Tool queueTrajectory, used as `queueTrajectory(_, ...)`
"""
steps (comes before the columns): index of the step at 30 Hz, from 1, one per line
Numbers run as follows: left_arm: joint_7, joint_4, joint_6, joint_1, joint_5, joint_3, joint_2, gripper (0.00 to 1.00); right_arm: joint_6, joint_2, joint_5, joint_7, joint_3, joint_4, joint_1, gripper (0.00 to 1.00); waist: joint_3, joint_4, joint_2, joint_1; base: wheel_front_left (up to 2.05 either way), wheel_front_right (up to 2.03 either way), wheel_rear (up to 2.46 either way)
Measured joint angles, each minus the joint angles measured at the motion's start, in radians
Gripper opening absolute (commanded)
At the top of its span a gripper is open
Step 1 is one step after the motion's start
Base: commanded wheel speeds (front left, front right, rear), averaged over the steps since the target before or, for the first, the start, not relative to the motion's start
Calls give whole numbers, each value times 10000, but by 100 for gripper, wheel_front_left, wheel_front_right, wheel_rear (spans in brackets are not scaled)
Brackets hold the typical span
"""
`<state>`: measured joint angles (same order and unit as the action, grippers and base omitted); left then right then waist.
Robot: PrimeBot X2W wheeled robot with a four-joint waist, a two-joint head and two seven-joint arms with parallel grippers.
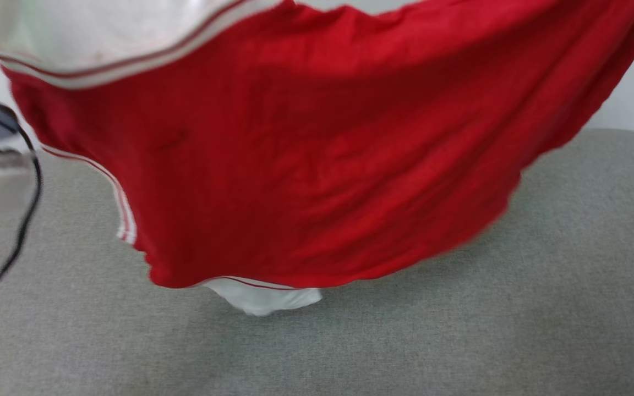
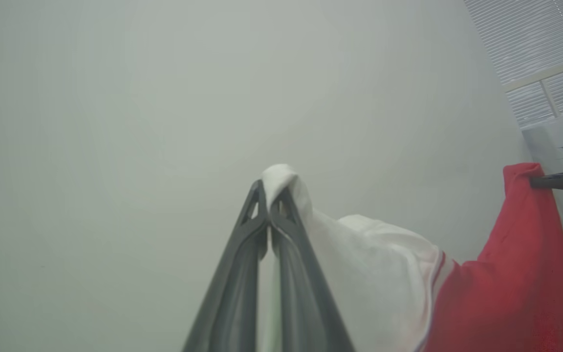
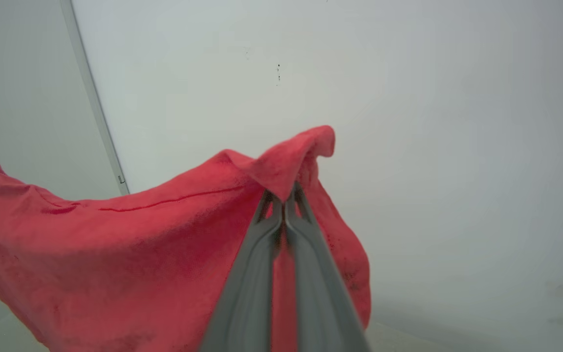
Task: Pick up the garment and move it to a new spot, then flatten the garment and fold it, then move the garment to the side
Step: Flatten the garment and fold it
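Jersey (image 1: pixel 306 165) aloft, pinched at two ends

You see the red jersey spread in mid-air above the grey fabric surface (image 1: pixel 570 308), a white sleeve dangling low near its middle; whether it touches, you cannot tell. Your left gripper (image 2: pixel 268 203) is pinched on a white sleeve fold, your right gripper (image 3: pixel 284 198) clamped on a red edge. A black cable (image 1: pixel 22 231) hangs over the surface's left side.
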<state>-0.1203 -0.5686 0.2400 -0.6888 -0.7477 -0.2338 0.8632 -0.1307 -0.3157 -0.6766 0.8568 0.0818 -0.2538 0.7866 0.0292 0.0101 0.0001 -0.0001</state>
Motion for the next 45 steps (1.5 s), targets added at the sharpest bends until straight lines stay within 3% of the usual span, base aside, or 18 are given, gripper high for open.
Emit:
queueTrajectory(9, -240, 665, -307, -2696, 376, -12, -123, 0, -2, 349, 98, 94, 420, -671, 757, 0, 694, -446, 0, 0, 0, 0, 0)
queueTrajectory(16, -234, 2240, -809, -4803, 520, -301, -564, 0, -2, 360, 426, -491, 428, -190, 2151, 0, 1634, -705, 0, 0, 0, 0, 0)
queueTrajectory(30, 393, 7033, -2082, -10006, 1526, -1283, -1992, 0, -2, 821, 1503, -3313, 451, 3605, 5634, 0, 4247, -1138, 0, 2, 0, 0, 0)
queueTrajectory(35, 1064, 8552, -2243, -11655, 1868, -1371, -2577, 0, -4, 909, 2132, -4583, 579, 5108, 7112, 0, 5226, -1186, 0, 3, 0, 0, 0)
queueTrajectory(41, 1891, 10220, -2389, -12119, 1540, -1206, -3275, 0, -8, 1104, 2706, -6044, 420, 6995, 7823, 0, 6154, -1066, 0, 4, 0, 0, 0)
queueTrajectory(45, 2362, 10721, -2594, -11490, 1313, -1315, -3645, 0, -4, 1108, 2709, -6562, -86, 7651, 7556, 0, 6447, -738, 0, 3, 0, 0, 0)
